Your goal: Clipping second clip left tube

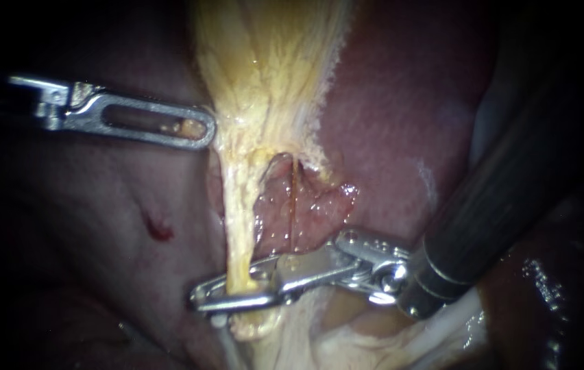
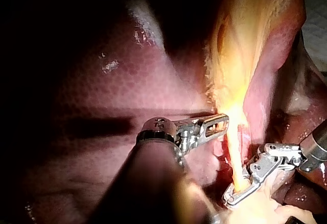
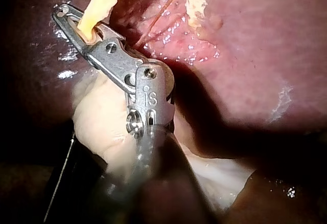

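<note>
— Left tube (image 1: pixel 239 226): where does it lie?
— Left instrument (image 1: pixel 199 130) has its jaws beside the gallbladder (image 1: pixel 264 62); the tube hangs below that, against the liver (image 1: pixel 402 103); right instrument (image 1: pixel 234 291) has its jaws closed on the tube's lower end.

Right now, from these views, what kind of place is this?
Probably a surgical setting, seen very close: the left instrument and the right instrument, both slender metal, work at a yellow tube beside the reddish liver.
</note>
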You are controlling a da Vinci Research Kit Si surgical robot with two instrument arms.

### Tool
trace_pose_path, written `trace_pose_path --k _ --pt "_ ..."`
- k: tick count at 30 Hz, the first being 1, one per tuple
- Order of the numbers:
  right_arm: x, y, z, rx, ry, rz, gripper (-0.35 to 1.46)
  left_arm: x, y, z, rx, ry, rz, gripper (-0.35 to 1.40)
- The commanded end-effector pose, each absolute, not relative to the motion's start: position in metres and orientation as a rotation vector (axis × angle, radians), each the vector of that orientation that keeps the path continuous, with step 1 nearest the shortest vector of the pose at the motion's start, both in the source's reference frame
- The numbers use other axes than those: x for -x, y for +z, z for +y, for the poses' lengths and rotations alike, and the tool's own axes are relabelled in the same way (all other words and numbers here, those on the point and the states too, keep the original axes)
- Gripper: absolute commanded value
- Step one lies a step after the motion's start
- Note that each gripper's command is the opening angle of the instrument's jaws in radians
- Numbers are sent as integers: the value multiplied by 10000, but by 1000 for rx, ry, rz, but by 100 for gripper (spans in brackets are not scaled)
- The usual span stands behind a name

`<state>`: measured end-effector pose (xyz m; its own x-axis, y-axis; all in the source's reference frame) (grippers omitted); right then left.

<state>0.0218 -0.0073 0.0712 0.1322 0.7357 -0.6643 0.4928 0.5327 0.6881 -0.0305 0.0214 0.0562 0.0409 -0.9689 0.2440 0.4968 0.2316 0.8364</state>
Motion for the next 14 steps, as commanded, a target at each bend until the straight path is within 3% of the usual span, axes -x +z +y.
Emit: trace_pose_path --k 1,14 --pt "-218 713 -73 -1103 237 1517 -35 305 562 214 -637 -1247 -945 -35" --pt "-217 713 -72 -1103 237 1518 -35 305 562 214 -637 -1247 -945 -35"
